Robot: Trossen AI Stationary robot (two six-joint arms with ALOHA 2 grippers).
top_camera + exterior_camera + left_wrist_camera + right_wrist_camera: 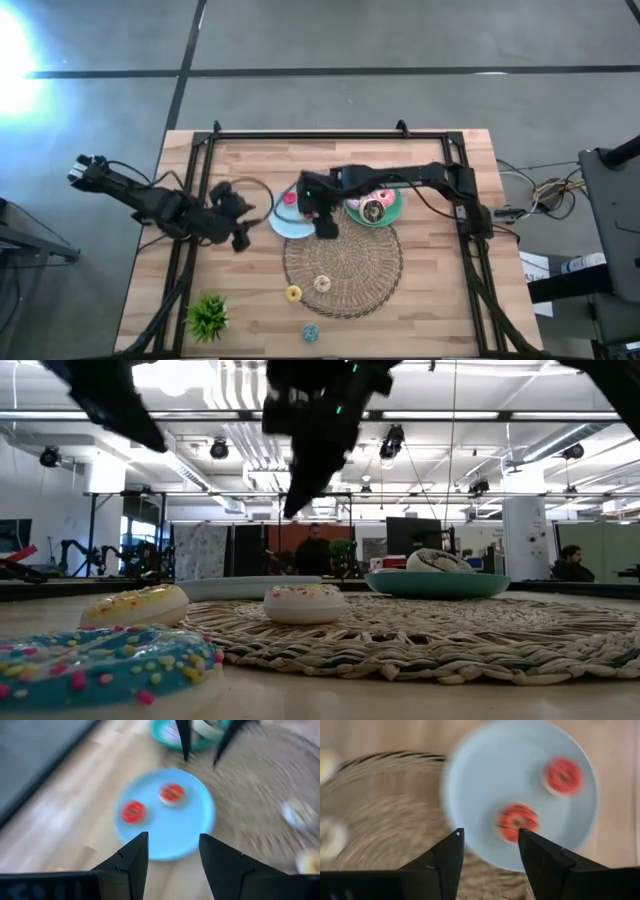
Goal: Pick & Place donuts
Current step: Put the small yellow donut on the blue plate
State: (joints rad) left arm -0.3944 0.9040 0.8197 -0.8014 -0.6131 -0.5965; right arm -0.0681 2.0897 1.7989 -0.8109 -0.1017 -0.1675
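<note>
A pale blue plate (296, 222) holds two red donuts (518, 821) (562, 775). My right gripper (489, 832) hovers open over that plate's edge beside the woven mat (343, 260), touching nothing. My left gripper (172, 837) is open above the table to the left of the blue plate (165, 812), facing it. A green plate (392, 212) carries more donuts (373, 209). A cream donut (323, 284) lies on the mat, a yellow donut (293, 294) at the mat's edge, and a blue donut (311, 332) on the bare wood near the near edge.
A small green spiky plant (207, 315) stands at the near left corner. A black frame rail (330, 134) runs along the far edge and the table's sides. Bare wood shows on the near right (450, 300).
</note>
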